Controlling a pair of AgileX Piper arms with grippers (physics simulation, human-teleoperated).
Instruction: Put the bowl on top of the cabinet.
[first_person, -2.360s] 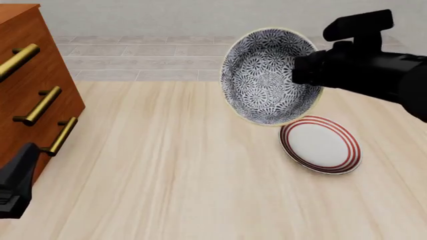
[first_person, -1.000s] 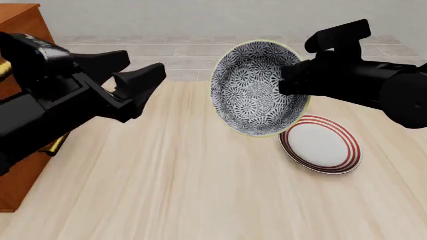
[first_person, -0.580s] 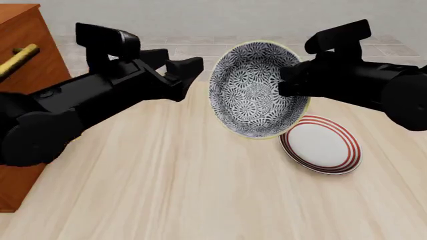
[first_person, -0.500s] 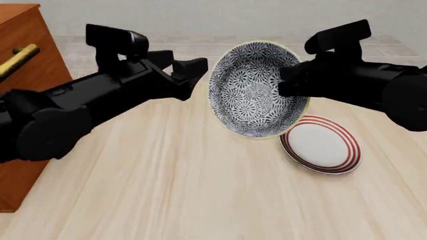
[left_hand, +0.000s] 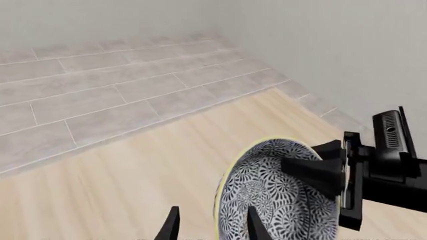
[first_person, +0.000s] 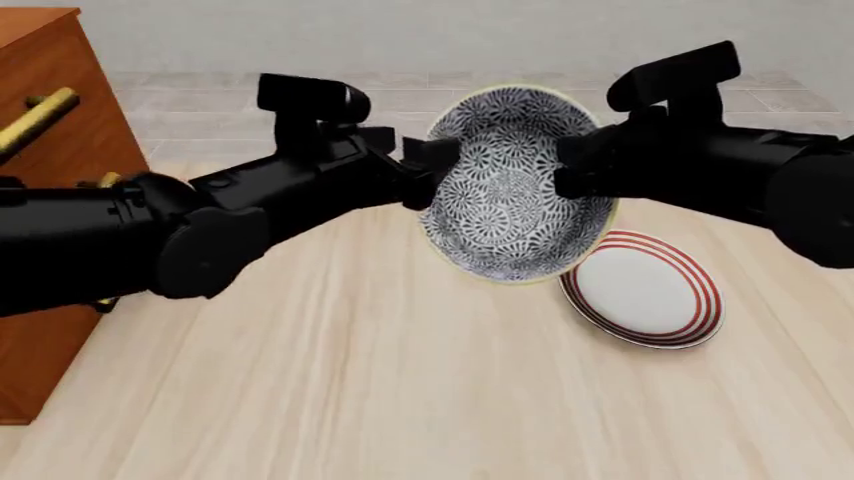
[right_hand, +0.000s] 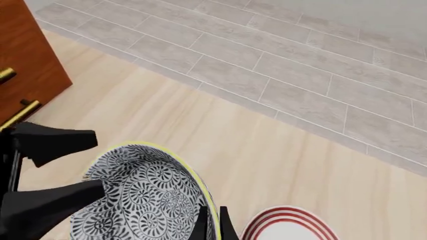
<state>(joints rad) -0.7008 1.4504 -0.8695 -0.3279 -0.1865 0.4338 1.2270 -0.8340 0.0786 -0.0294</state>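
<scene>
Right end effector: coming in from the right of the front view, it is gripping the bowl's right rim, jaws closed on the rim; in the right wrist view its two thin fingers are pinching the yellowish rim edge.
Left end effector: reaching in from the left of the front view, jaws spread apart and straddling the bowl's left rim; in the right wrist view one finger is sitting outside the bowl wall and the other inside, and whether they are touching the rim cannot be told.
Bowl: hanging above the table at the upper centre of the front view, tipped on its side so the blue-and-white patterned inside is facing the camera, pale rim all round; it is sitting between the two end effectors.
Cabinet: standing at the far left edge of the front view, reddish-brown with brass bar handles, well apart from the bowl and partly hidden by the left arm.
Plate: white with red rings, lying on the table just below and right of the bowl in the front view.
Table: light wood grain, carrying the plate.
</scene>
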